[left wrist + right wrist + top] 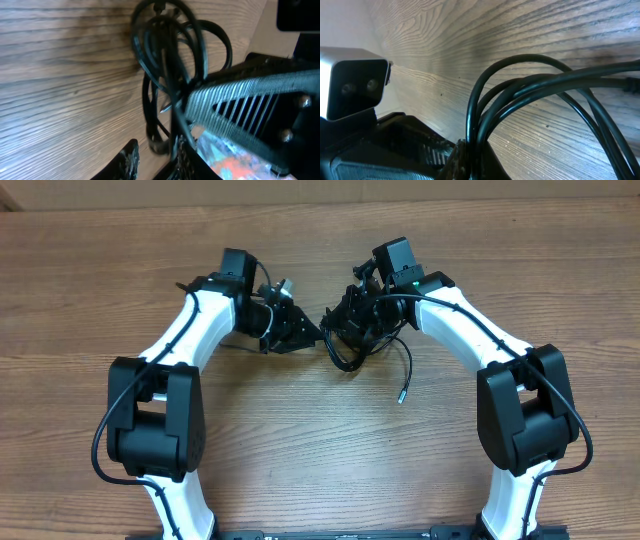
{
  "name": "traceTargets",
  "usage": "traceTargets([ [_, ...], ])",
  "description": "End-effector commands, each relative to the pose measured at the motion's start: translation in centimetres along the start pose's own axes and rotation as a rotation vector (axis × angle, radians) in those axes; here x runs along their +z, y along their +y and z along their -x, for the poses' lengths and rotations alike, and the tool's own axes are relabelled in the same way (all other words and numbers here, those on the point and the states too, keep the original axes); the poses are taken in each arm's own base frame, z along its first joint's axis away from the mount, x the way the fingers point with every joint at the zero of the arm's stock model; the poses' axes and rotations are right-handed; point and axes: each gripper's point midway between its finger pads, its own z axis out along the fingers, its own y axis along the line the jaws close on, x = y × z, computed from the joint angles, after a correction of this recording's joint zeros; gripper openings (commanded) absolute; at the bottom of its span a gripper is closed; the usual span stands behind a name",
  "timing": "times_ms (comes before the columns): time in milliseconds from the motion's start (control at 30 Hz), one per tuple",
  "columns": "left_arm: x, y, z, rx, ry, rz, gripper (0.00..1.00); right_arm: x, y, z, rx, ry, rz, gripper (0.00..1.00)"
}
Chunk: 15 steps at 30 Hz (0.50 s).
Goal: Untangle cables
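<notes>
1. Cables: small black tangle at centre of the wood surface, betw. the two arms' tips. One loose strand trails toward the robot's base and ends in a plug.
2. Handling, prob.: light, thin, floppy, smooth-jacketed, so loops will slide and snag. Best hold is a single strand nr the knot's edge, or the free plug end, not the whole bunch.
3. Right gripper: closed tight on several strands, which fan out from its jaws.
4. Left gripper: slightly parted, a loop end lying betw. its fingers; no clamp visible.
</notes>
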Motion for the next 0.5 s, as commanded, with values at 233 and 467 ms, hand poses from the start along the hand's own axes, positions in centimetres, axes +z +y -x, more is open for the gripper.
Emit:
traceTargets([
  [233, 0.7, -0.9, 1.2, -0.074, -0.049, 0.008, 0.25, -1.3, 2.5, -0.4, -0.061, 0.0, 0.062, 0.04],
  [467, 0.4, -3.8, -0.1, 0.015, 0.034, -0.156, 0.16, -1.3, 1.9, 0.1, -0.059, -0.027, 0.03, 0.04],
])
